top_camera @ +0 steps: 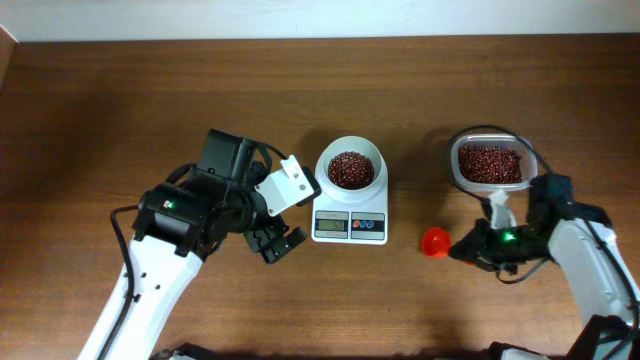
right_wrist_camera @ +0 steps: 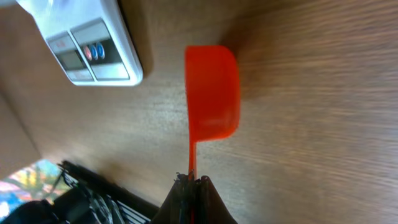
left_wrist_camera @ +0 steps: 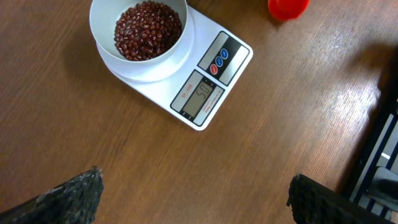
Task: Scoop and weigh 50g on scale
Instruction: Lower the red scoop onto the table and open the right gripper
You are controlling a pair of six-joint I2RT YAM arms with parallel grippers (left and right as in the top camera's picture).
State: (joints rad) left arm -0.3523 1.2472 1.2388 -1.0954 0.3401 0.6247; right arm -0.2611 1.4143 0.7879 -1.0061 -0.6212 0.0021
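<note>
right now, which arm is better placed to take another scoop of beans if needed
Right, probably. The right gripper holds the red scoop by its handle, beside the tub of beans; the left gripper is open and empty by the scale.

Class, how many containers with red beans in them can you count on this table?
2. A white round bowl sits on the small white digital scale; a clear plastic tub stands right of it. None seems hidden.

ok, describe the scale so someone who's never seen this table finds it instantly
Start at the centre of the wooden table. The scale is the flat white rectangle carrying a white bowl of red beans. Unlike the clear tub of beans to its right, it has a grey display and red and blue buttons.
</note>
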